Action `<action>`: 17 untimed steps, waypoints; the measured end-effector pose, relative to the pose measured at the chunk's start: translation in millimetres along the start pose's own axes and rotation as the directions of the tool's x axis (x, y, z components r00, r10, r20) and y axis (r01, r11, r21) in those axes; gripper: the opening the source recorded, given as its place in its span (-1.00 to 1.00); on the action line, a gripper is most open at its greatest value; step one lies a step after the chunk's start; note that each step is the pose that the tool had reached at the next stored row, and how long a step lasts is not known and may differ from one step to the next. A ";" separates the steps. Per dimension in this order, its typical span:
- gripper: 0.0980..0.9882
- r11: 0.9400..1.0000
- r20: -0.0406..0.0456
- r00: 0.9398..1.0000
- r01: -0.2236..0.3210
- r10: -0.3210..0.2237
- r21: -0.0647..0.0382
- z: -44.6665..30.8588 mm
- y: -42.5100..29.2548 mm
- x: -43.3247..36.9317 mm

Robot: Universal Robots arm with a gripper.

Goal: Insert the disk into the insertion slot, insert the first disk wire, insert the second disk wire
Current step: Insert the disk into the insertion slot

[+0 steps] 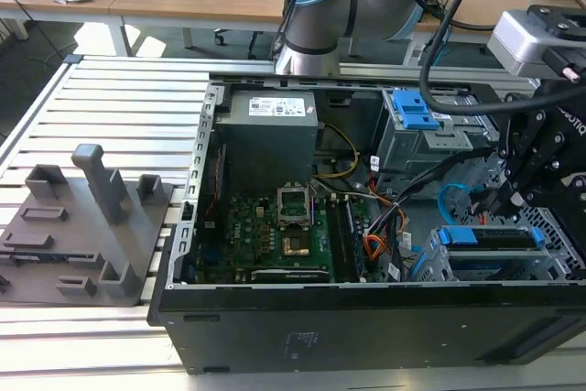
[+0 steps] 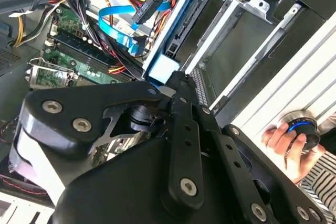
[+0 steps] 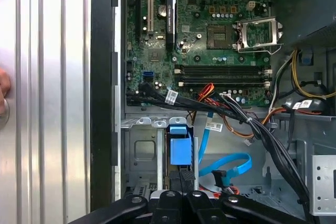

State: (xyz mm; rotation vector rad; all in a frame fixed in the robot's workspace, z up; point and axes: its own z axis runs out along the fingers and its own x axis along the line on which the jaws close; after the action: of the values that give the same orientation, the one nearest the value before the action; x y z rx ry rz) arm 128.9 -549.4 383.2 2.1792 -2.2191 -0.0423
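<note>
The work stands at step 1 of 3, I think, and close to its end. The disk (image 1: 490, 237) lies in the insertion slot (image 1: 560, 243), its bright blue carrier frame between the grey cage walls and its blue end toward the opening. The gripper (image 3: 185, 176) hangs right at this opening. Its 2 fingers look pressed together with nothing between them. In both wrist views their tip is on or just above the blue end of the frame; real contact I cannot confirm. I read this as pushing the disk home, not as carrying it.

The second disk wire (image 3: 226, 162) makes a loose light-blue loop just beside the insertion slot, on the side toward the motherboard (image 3: 210, 35). Its dark plug hangs near the disk's end but apart from it, as far as I can see, so I judge that no wire is inserted yet. A bundle of black cables (image 3: 262, 135) runs between the slot and the motherboard.

In my judgement the seating calls for a straight push along the slot, with the tip kept on the frame's end and the blue loop kept out of the way.

A person's hand (image 2: 286, 140) rests on a round blue-ringed knob (image 2: 300, 128) beyond the case wall next to the slot.
</note>
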 end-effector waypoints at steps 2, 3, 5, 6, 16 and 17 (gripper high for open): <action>-0.98 1.000 0.000 1.000 0.000 0.000 0.000 2.5 -0.1 0.4; -0.98 1.000 0.000 1.000 0.000 0.000 0.000 2.8 -0.1 0.7; -0.98 1.000 0.000 1.000 0.000 0.000 0.000 3.1 -0.1 0.7; -0.98 1.000 0.000 1.000 0.000 0.000 0.000 3.2 -0.1 0.7; -0.98 1.000 0.000 1.000 0.000 0.000 0.000 3.4 -0.2 0.7; -0.98 1.000 0.000 1.000 0.000 0.000 0.000 3.4 -0.1 0.7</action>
State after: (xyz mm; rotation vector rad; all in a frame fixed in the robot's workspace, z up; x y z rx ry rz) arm 128.9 -550.1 379.8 2.1791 -2.2191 -0.0422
